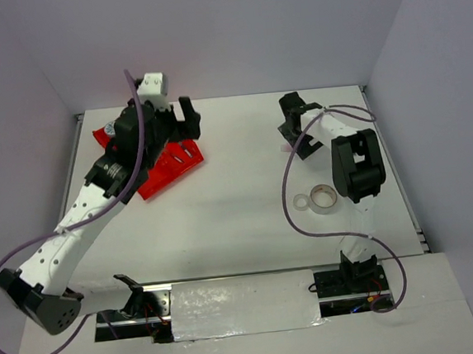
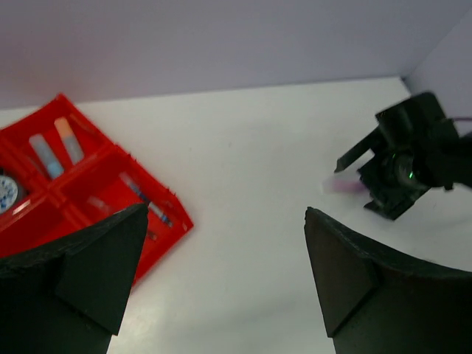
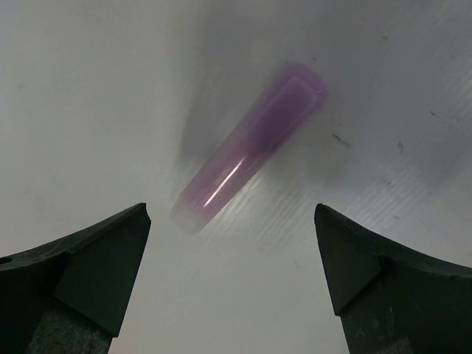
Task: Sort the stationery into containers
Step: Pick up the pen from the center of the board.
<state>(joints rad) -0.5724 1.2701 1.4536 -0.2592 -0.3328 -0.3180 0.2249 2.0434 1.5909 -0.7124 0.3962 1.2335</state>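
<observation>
While the pink stick [image 3: 247,147] lies slanted on the table [image 3: 88,88] below the wide-open right gripper [image 3: 230,214], well apart from the red tray [image 1: 160,179], the wrist is best turned until the stick is spanned squarely at mid-length before the jaws are lowered and closed.

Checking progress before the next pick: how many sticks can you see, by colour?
Light-blue plastic stick, in the red square plastic tray: 1
Orange-tipped stick, same tray: 1
Translucent pink stick, on the white table: 1
Other sticks, in the red tray: at least 1
Total: at least 4
</observation>
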